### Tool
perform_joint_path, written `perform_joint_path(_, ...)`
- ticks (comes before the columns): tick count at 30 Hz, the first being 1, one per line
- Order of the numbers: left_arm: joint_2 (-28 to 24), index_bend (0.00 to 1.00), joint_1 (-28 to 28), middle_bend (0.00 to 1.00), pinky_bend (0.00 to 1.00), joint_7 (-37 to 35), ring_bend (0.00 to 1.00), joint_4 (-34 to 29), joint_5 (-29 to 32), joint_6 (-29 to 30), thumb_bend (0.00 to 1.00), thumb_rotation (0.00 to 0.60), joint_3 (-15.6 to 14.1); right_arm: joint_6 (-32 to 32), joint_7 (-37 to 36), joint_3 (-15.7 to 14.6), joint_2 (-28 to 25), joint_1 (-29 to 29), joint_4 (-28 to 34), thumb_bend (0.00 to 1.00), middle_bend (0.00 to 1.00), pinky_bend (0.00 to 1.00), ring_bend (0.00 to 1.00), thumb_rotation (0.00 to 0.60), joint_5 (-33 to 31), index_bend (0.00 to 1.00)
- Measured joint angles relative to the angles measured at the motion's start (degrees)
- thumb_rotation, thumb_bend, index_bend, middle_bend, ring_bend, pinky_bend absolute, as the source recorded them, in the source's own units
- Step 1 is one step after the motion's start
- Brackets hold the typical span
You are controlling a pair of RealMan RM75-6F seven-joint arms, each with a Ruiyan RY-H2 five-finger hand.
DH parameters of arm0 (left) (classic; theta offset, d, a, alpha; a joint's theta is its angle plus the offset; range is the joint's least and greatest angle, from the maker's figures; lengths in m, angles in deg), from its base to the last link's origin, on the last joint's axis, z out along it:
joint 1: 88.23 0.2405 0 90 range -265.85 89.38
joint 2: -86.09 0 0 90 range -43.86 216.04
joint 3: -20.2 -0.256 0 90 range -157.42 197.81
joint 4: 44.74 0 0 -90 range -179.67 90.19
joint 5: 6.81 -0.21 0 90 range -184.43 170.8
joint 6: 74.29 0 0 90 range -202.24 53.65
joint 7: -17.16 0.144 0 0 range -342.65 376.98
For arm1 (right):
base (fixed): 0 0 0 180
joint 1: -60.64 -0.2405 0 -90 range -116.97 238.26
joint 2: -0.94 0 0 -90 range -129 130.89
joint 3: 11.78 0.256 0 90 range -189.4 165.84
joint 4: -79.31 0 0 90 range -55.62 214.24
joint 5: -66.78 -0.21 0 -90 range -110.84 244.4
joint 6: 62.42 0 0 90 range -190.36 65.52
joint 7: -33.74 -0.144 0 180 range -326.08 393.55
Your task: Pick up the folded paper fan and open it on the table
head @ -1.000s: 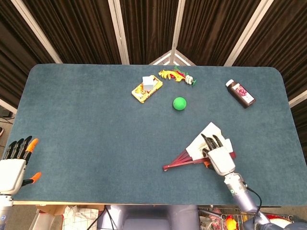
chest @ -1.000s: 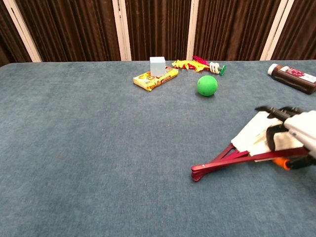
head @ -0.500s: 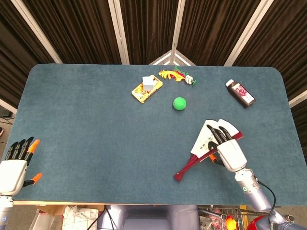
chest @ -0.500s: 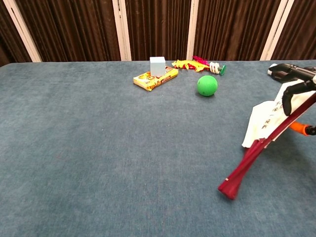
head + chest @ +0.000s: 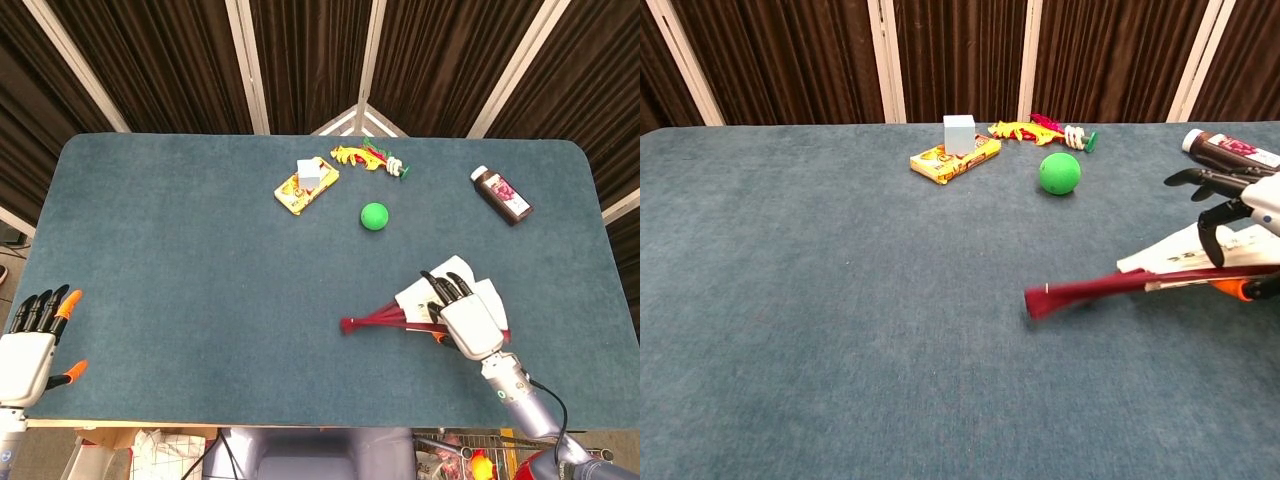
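Note:
The paper fan (image 5: 415, 303) has red ribs and white paper and is partly spread. It sits at the table's front right, held in my right hand (image 5: 462, 318), with its red handle end (image 5: 352, 324) pointing left. In the chest view the fan (image 5: 1160, 268) is lifted slightly off the table, its handle end (image 5: 1038, 299) blurred, and my right hand (image 5: 1243, 215) grips its outer part at the frame's right edge. My left hand (image 5: 30, 340) hangs off the table's front left corner, fingers apart, holding nothing.
A green ball (image 5: 374, 216) lies mid-table behind the fan. Further back are a yellow box (image 5: 305, 187) with a small white cube (image 5: 309, 172) on it and a yellow-red toy (image 5: 370, 159). A dark brown bottle (image 5: 501, 194) lies at the back right.
The fan swung up to a steep diagonal half a second ago, then swung back so its handle points left and nearly level. My right hand moved with it. The left hand stayed still.

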Motion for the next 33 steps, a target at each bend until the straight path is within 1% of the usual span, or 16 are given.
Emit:
perform_joint_path(5,0.09,0.06,-0.21,0.0,0.0,0.28,0.0,0.0,0.09,-0.47,0.13,0.6,-0.06,-1.4,-1.22,0.68,-0.27,-0.49,1.09,0.39,0.14,0.19,0.23,0.6,0.59,0.86)
perform_joint_path(13,0.49,0.06,-0.91,0.0,0.0,0.53,0.0,0.04,-0.18,-1.62,0.13,0.6,-0.16,-2.74,-1.04,2.15,-2.51,-1.27,4.3,0.39,0.14,0.19,0.24,0.6,0.81,0.87)
perform_joint_path(18,1.52,0.06,-2.45,0.0,0.0,0.71,0.0,0.59,-1.66,-3.53,0.13,0.6,-0.36,-2.65,-1.27,2.95,-4.85,-2.37,7.06,0.39,0.14,0.19,0.24,0.6,1.16,0.87)
perform_joint_path(22,2.74,0.06,-4.22,0.0,0.0,-0.01,0.0,1.63,-2.15,-6.48,0.13,0.6,-0.48,-2.17,-1.99,3.74,-6.52,-3.5,9.21,0.39,0.14,0.19,0.24,0.6,1.24,0.87)
perform_joint_path(27,5.86,0.06,-7.36,0.0,0.0,-2.07,0.0,4.6,-1.14,-11.01,0.13,0.6,0.46,-1.74,-2.61,4.38,-8.28,-4.64,12.41,0.39,0.14,0.19,0.24,0.6,1.76,0.88)
perform_joint_path(33,9.69,0.05,-10.04,0.0,0.0,-6.72,0.0,8.11,-0.79,-12.01,0.13,0.6,2.61,-0.74,-0.63,5.96,-10.95,-6.82,18.18,0.39,0.14,0.19,0.24,0.6,2.63,0.88)
